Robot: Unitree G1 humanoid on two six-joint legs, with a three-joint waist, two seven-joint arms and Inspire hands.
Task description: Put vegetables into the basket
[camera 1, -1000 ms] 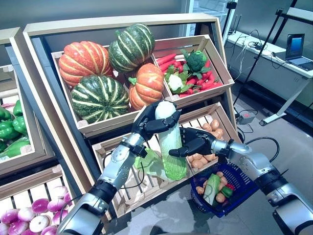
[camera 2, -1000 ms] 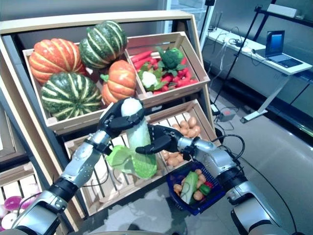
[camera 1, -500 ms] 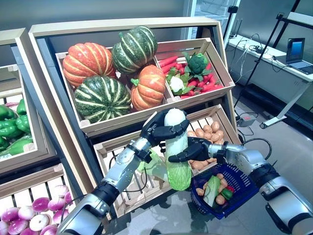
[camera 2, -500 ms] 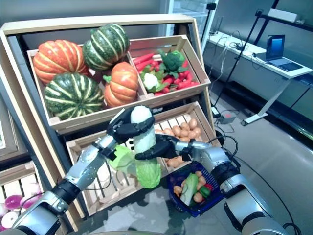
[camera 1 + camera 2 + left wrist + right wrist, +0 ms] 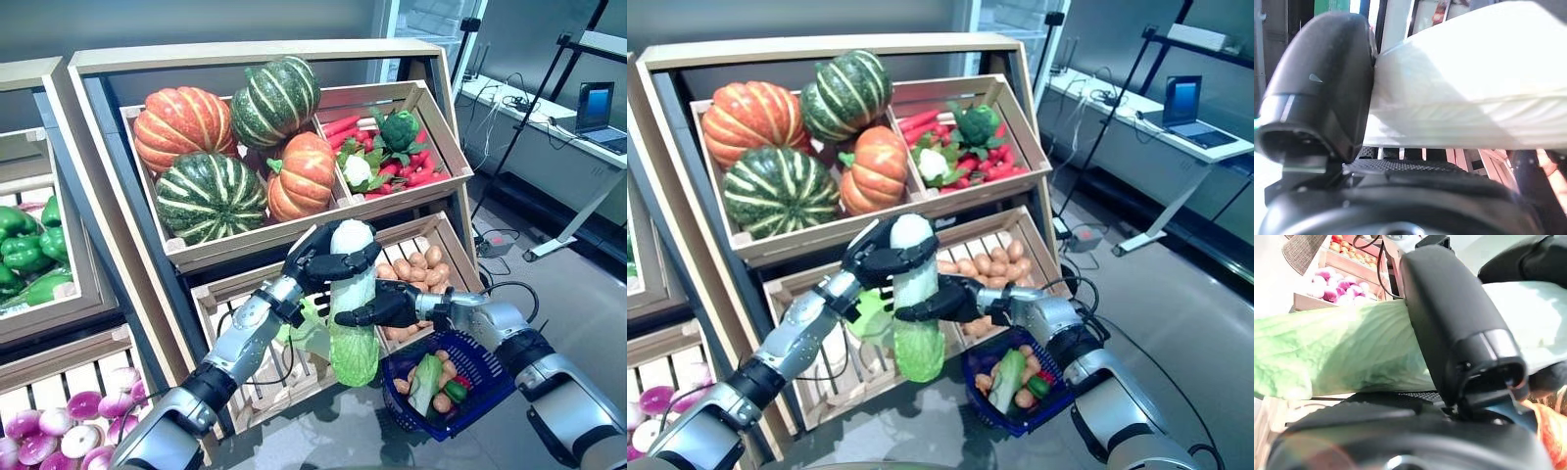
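Cabbage (image 5: pixel 353 308) barely shifted | left robot hand (image 5: pixel 318 262) gripping it, right robot hand (image 5: pixel 387 305) still closing on it

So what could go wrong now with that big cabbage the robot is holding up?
The cabbage is long and hangs leaf end down, held by the left hand at its white top with the right hand just closing around its middle, so it might slip if the left lets go early. The blue basket already holds vegetables, so the cabbage may not fit and could roll out. A loose leaf might also tear off.
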